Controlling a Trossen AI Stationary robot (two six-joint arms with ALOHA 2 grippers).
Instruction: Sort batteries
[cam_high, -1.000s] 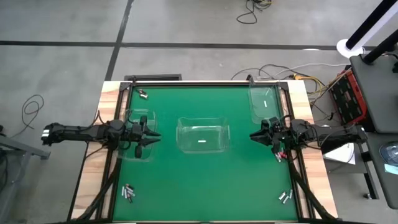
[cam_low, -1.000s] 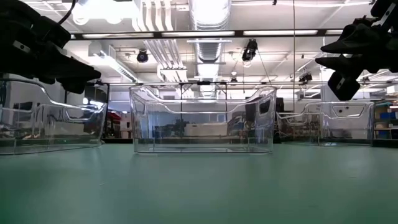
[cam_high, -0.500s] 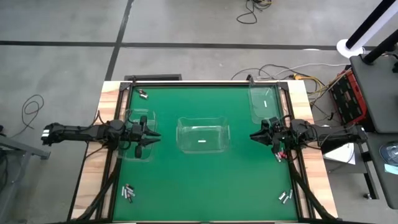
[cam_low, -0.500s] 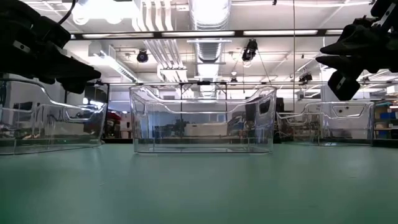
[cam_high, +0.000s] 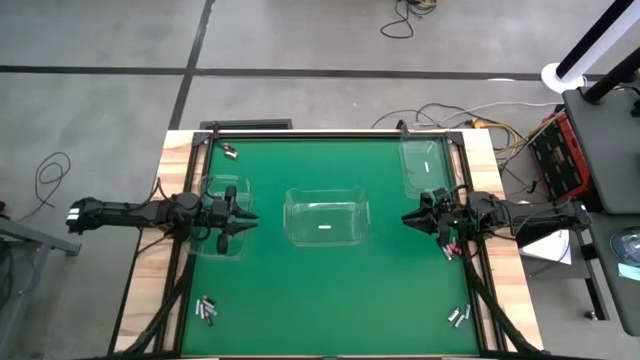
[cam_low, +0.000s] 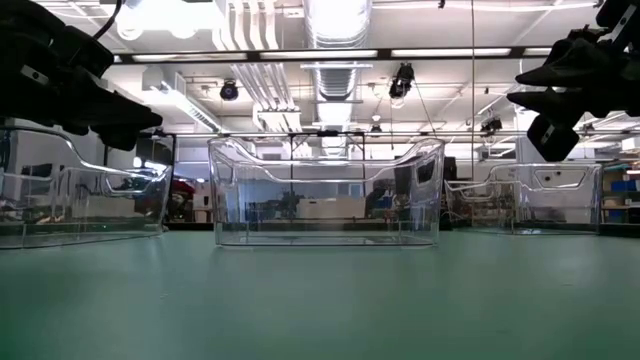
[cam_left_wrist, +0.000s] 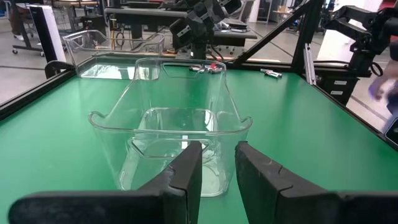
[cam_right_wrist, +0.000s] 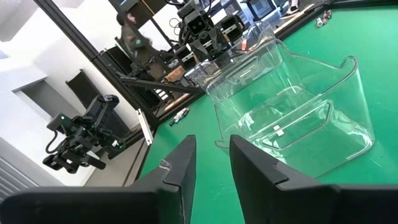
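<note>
Small grey batteries lie in four clusters on the green table: near left (cam_high: 207, 310), near right (cam_high: 459, 316), far left (cam_high: 230, 151) and under my right arm. My left gripper (cam_high: 246, 217) hovers open over the left clear bin (cam_high: 215, 240), pointing at the centre bin (cam_high: 326, 218). Its wrist view shows the fingers of my left gripper (cam_left_wrist: 218, 146) with nothing between them. My right gripper (cam_high: 404, 220) hovers open at the table's right side, also facing the centre bin (cam_right_wrist: 292, 112). Nothing shows between the fingers of my right gripper (cam_right_wrist: 212, 140).
A third clear bin (cam_high: 424, 165) stands at the far right. A small red object (cam_high: 449, 247) lies under the right arm, near the table's right edge. Open green surface stretches along the near side between the two near clusters. A person shows in the room beyond (cam_right_wrist: 130, 31).
</note>
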